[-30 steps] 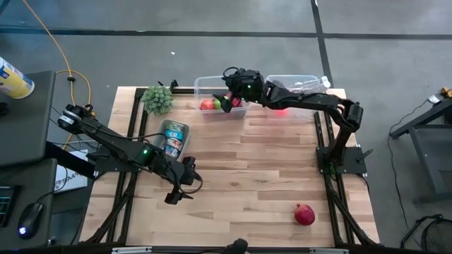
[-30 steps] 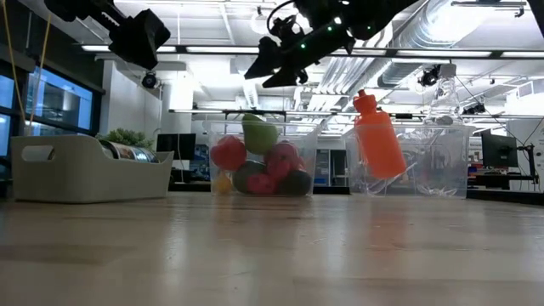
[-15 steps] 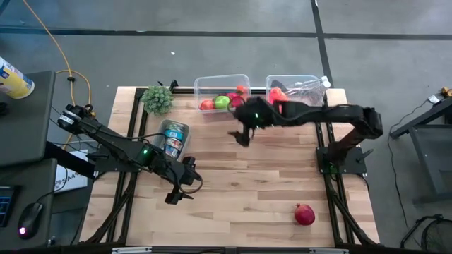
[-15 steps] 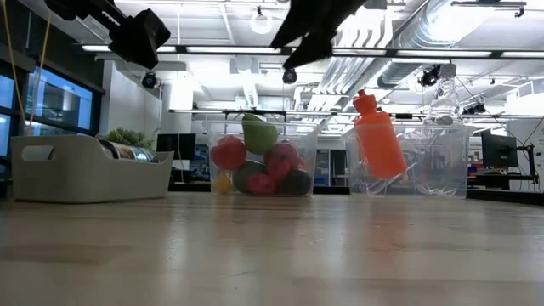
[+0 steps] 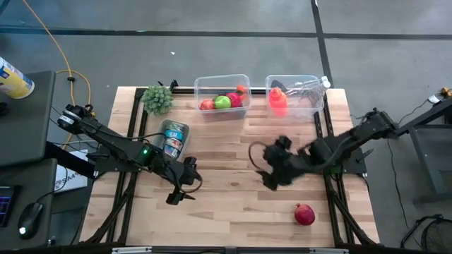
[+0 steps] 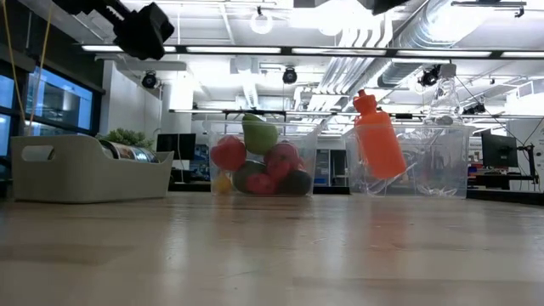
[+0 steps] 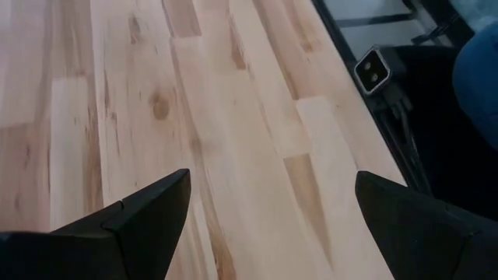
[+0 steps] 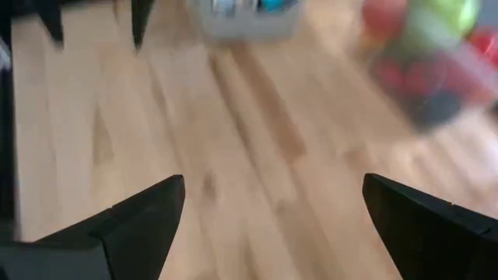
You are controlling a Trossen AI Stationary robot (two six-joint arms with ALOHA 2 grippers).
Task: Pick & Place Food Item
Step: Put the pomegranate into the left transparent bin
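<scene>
**Right arm over mid-bench, empty, with one fruit left out of the bin**

The high view shows a wooden bench (image 5: 233, 162) with two clear bins along its far edge. The fruit bin (image 5: 222, 87) holds red and green pieces; the second bin (image 5: 296, 90) holds an orange bottle (image 5: 277, 100). A grey caddy with a can (image 5: 173, 137) and a green plant (image 5: 157, 99) stand at the far left. A red, pomegranate-like fruit (image 5: 304, 214) lies alone near the front right corner, well apart from both bins.

The right gripper (image 5: 272, 169) hangs above the middle of the bench, between the bins and the fruit, its jaws spread wide and holding nothing; its wrist view shows bare wood between the two fingers (image 8: 132, 222), with the fruit bin (image 8: 432, 62) beyond. The left gripper (image 5: 180, 192) waits over the front left of the bench, jaws likewise spread and empty, bare planks beneath its fingers (image 7: 140, 214). In the low view only the left arm's end (image 6: 143, 30) shows at the top left; the fruit bin (image 6: 259, 161) and bottle (image 6: 376, 140) stand at the back.

Judged step: the reach toward the next item, most likely the lone fruit. The next move calls for carrying the open jaws on toward the front right corner, centring them over the fruit, lowering until they straddle it, then closing gently, since a round fruit may roll if nudged from one side.
</scene>
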